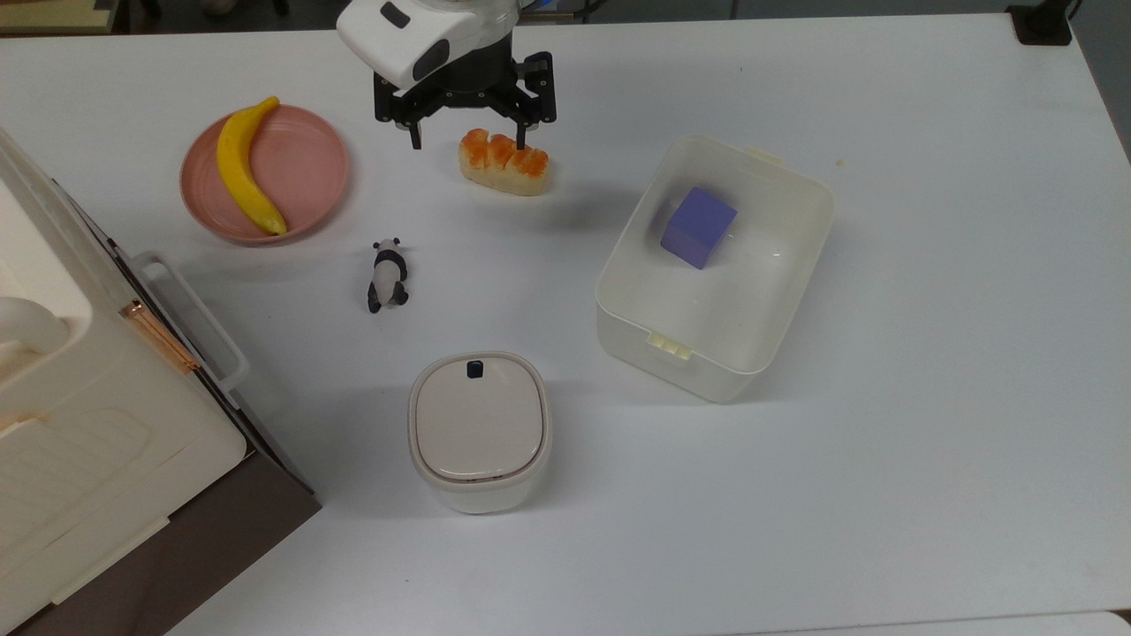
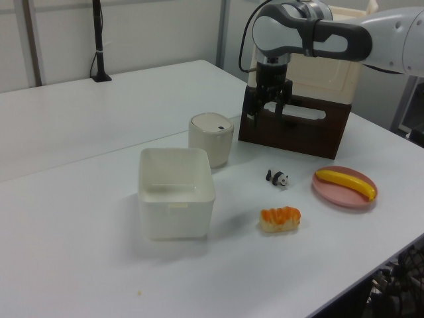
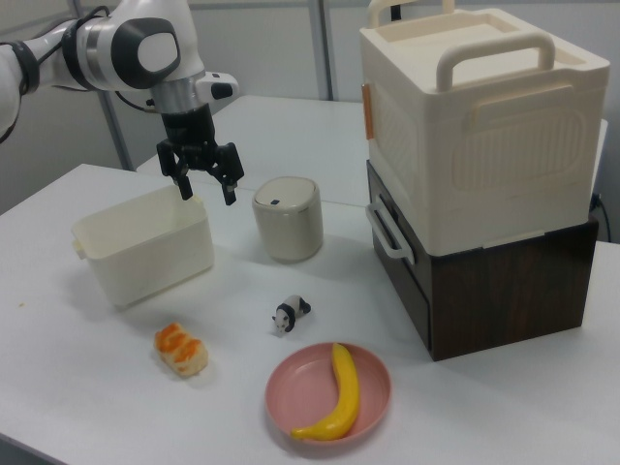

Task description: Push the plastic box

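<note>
- 1 smooth pink plate (image 1: 300,172) at the top view's left carries a curved banana (image 1: 246,168); a glossy panda figure (image 1: 387,276) lies nearby.
- 2 gripper (image 1: 467,140) fingers hang spread apart, gripping nothing, above the table (image 1: 928,397).
- 1 translucent, round-cornered plastic box (image 1: 767,349) sits well to the top view's right of the fingers.
- 1 purple cube (image 1: 698,227) inside shows from above; the left view's box wall hides it.
</note>
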`<state>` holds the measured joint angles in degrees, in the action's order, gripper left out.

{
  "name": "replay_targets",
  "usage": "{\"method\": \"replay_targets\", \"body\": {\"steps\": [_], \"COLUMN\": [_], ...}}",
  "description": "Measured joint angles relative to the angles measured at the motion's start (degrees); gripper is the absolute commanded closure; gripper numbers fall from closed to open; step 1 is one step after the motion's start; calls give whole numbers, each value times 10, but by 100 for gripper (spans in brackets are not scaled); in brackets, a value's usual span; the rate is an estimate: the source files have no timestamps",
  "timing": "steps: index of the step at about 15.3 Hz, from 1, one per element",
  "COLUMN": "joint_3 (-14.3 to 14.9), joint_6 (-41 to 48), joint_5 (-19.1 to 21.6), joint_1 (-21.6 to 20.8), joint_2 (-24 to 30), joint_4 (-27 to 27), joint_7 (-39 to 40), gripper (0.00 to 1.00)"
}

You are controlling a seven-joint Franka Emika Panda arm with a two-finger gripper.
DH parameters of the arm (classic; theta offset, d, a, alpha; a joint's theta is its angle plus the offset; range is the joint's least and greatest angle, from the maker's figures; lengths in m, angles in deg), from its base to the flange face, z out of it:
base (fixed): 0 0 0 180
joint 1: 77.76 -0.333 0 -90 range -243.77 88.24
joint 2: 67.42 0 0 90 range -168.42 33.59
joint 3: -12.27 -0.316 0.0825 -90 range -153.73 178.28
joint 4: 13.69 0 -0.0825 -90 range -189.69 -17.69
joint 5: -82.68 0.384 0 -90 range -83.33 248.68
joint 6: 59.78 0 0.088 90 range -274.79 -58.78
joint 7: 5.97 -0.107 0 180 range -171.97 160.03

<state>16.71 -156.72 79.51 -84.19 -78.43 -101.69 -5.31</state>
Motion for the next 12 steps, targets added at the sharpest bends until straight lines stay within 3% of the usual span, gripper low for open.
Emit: {"method": "replay_targets", "body": {"steps": [12], "joint_3": [0], "joint_6": [18], "joint_5": [0], "joint_1": [1], "joint_2": [1], "joint_4": [0], "joint_7": [-2], "gripper": [0]}}
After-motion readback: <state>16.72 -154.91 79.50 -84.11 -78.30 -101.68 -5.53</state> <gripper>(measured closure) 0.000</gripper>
